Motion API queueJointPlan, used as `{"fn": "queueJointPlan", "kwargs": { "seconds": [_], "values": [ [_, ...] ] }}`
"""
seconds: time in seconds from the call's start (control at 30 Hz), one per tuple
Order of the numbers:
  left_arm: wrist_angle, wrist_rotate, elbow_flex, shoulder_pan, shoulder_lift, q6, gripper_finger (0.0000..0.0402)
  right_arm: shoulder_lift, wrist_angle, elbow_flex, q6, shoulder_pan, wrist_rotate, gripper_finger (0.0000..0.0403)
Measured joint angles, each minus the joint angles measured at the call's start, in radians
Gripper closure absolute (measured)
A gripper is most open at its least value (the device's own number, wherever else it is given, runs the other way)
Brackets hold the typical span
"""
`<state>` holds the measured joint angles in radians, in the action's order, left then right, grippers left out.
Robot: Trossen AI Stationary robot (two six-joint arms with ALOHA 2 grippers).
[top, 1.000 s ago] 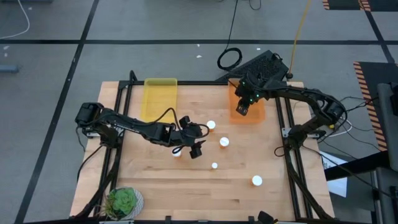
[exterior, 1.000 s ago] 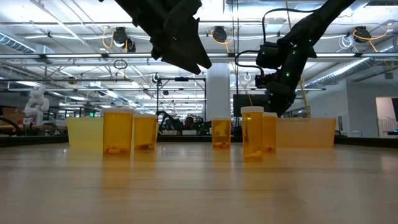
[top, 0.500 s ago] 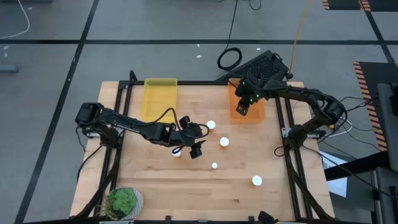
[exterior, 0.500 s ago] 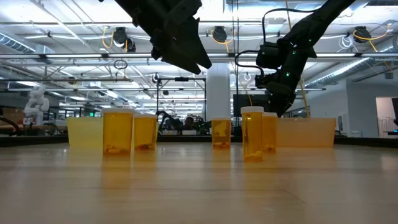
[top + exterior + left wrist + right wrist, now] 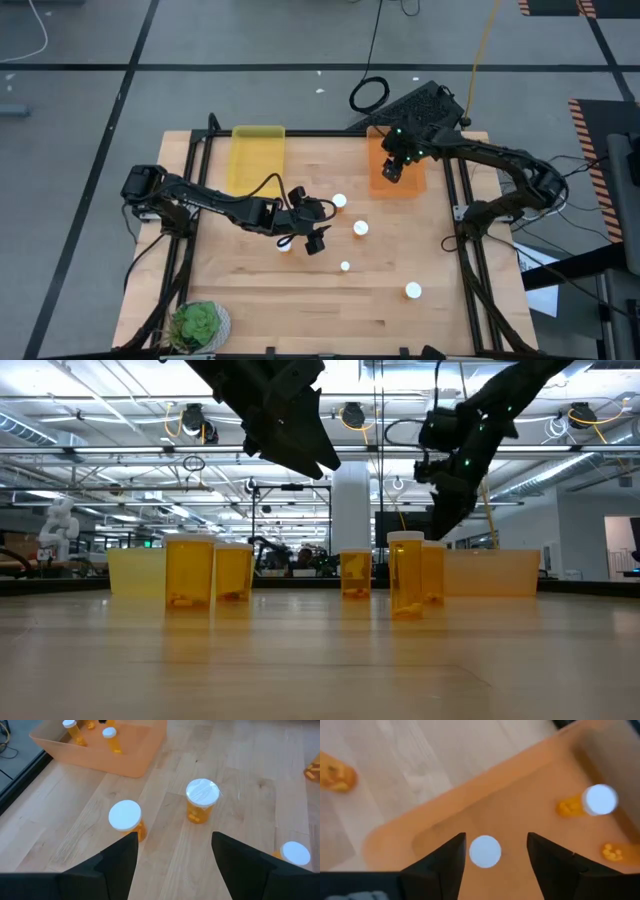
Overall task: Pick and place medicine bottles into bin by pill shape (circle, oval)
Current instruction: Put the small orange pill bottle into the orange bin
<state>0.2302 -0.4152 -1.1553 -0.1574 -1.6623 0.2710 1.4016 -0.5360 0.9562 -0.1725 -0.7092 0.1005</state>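
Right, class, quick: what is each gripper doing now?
Left gripper: open, empty, above the bottles on the table.
Right gripper: open, empty, over the orange bin.

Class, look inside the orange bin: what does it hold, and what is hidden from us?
Inside the orange bin stand white-capped medicine bottles; four show across the wrist views. In the high view the right gripper, jaws open, covers part of the bin, so the full count stays hidden.

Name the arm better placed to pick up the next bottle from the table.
Left. Its open pincer hovers right above loose bottles at mid-table, while the right pincer is open over the orange bin.
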Motion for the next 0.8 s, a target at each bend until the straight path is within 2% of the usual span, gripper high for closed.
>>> {"fn": "queueJointPlan", "kwargs": {
  "seconds": [0.2, 0.33, 0.43, 0.57, 0.8],
  "values": [
    [-0.001, 0.003, 0.0, -0.017, 0.0, 0.004, 0.0147, -0.144, -0.047, 0.0, 0.053, 0.064, 0.0, 0.0197],
    [-0.004, 0.005, 0.0, -0.048, 0.0, 0.003, 0.0147, -0.237, -0.089, 0.0, 0.092, 0.158, 0.001, 0.0197],
    [-0.004, 0.005, 0.0, -0.073, 0.0, 0.012, 0.0147, -0.291, -0.099, 0.0, 0.142, 0.25, -0.005, 0.0197],
    [-0.004, -0.001, 0.0, -0.111, 0.0, 0.039, 0.0147, -0.339, -0.096, 0.0, 0.228, 0.402, -0.08, 0.0198],
    [0.009, -0.057, 0.0, -0.185, 0.0, 0.064, 0.0147, -0.326, -0.06, 0.0, 0.404, 0.704, -0.188, 0.0198]
  ]
}}
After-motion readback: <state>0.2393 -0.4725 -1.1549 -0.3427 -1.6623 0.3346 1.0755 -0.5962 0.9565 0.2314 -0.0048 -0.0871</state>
